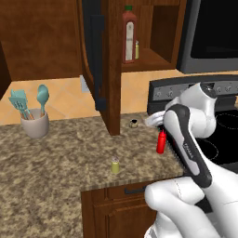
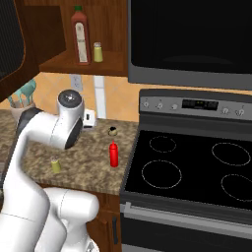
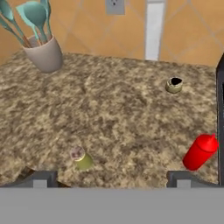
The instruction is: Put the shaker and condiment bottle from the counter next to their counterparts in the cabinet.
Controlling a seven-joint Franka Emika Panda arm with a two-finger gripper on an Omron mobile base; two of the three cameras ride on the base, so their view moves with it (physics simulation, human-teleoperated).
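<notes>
- The pincer (image 3: 109, 179) hangs released above the speckled brown granite table (image 3: 118, 118), its dark fingertips (image 3: 37, 179) wide apart, grasping nothing.
- The stubby yellow-green shaker with silvery cap (image 3: 81, 158) stands on the table near its front edge.
- The small all-red squeeze bottle (image 3: 200, 151) stands apart from it, beside the black stove (image 2: 197, 167).
- A tall red-brown sauce bottle with green cap (image 1: 128, 35) and a slim yellowish shaker (image 1: 136, 50) stand together in the dark wooden wall cabinet (image 1: 111, 69).

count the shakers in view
2: one yellow-green shaker stands on the counter near its front edge; one slim yellowish shaker sits in the cabinet beside the tall sauce bottle.
</notes>
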